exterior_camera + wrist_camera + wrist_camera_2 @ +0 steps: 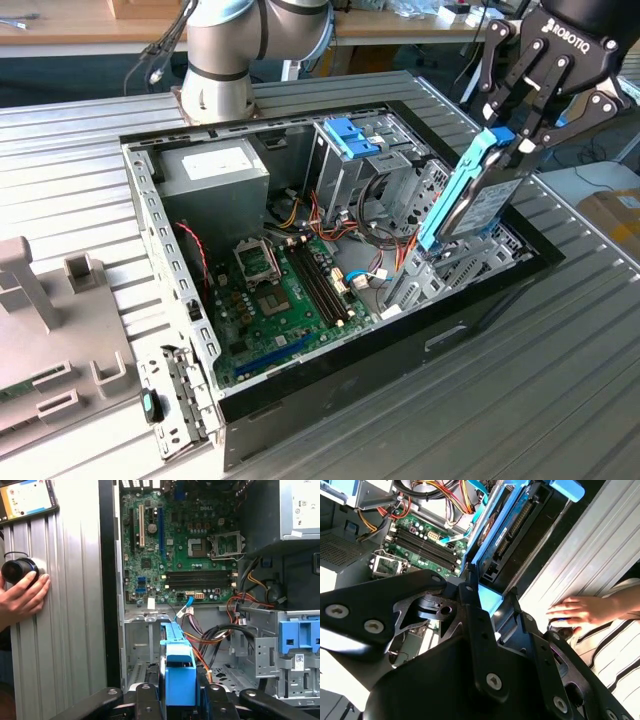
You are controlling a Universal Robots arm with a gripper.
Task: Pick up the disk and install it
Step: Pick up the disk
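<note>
One gripper (517, 142) under my control is clamped on the disk (472, 200), which hangs steeply tilted over the open computer case (400, 340), toward the exterior view's right.

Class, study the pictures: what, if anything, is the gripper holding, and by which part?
The gripper holds the disk by its upper end; the rest hangs tilted above the open computer case.

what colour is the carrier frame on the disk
Bright blue, clearest on the disk in the exterior view.
</note>
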